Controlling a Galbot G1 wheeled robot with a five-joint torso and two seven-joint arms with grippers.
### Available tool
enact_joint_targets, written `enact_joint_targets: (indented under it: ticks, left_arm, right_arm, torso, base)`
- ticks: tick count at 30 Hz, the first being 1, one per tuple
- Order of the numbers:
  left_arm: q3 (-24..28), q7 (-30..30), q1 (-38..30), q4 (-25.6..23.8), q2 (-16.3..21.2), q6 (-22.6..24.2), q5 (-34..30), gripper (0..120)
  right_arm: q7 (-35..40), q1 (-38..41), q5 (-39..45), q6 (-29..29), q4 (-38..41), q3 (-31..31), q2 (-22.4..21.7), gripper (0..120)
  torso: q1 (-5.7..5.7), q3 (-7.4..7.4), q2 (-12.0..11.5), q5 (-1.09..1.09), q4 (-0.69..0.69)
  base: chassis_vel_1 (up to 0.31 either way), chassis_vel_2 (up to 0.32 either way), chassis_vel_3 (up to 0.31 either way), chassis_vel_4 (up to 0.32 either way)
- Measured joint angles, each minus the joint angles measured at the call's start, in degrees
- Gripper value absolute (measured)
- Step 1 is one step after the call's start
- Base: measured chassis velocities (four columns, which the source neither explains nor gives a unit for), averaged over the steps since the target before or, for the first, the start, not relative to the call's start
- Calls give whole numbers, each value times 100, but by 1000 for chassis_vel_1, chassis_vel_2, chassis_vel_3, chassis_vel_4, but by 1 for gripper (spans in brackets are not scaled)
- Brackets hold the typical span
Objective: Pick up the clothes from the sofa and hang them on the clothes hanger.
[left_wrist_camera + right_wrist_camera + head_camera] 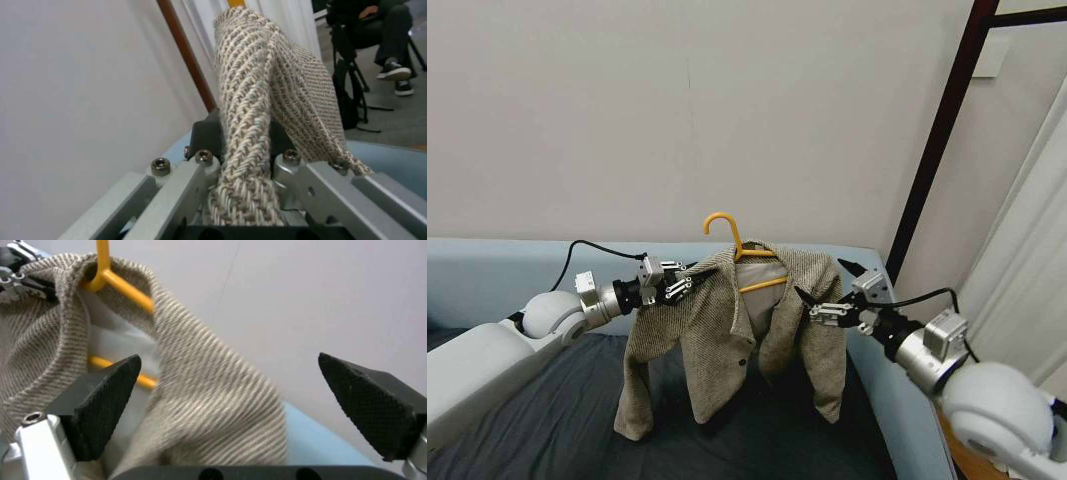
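Head view: the jacket, a beige herringbone tweed, hangs on an orange hanger and is held up in the air. The pale blue sofa lies below and behind it. The left hand is clamped on the jacket's left shoulder. The right hand sits at the jacket's right shoulder, where the sleeve drops, with its fingers spread wide. A plain wall stands behind the jacket. A dark wooden pole rises slanting to the jacket's right, with a white curtain beyond it. The sofa's backrest stands between the jacket and the wall.

Left wrist view: the left hand is closed narrow on a bunched fold of the jacket, which rises straight out from between the two metal fingers. The pole runs just behind the jacket, next to the wall. A strip of the sofa shows beside the jacket's lower edge.

Right wrist view: the right hand is wide, with its two black pads well apart. The jacket's shoulder lies between them. Whether the nearer pad touches the cloth cannot be told, and the other pad is clear of it. The hanger shows inside the jacket's collar against the pale lining. The left hand shows at the jacket's far shoulder. The wall is behind the jacket, and the sofa is below it.
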Motion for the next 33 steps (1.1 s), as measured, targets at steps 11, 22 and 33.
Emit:
enact_joint_targets:
  ticks: [11, 22, 33]
  left_arm:
    - [451, 367, -462, 175, -245, -167, 127, 8]
    - [440, 528, -315, 120, -213, -245, 301, 8]
    - [407, 651, -224, 106, -155, -350, 474, 8]
  right_arm:
    - [-2400, 161, 280, -296, -558, 305, -630, 100]
    - [-2471, 1075, -202, -618, -805, -820, -103, 100]
    - [-2682, 3126, -171, -867, -990, -2961, 437, 60]
  torso:
    - [0, -1, 0, -3, 1]
    - [0, 0, 0, -4, -3]
    - [0, 0, 0, -5, 0]
  base:
    - [0, 0, 0, 0]
    - [0, 0, 0, 0]
    - [0, 0, 0, 0]
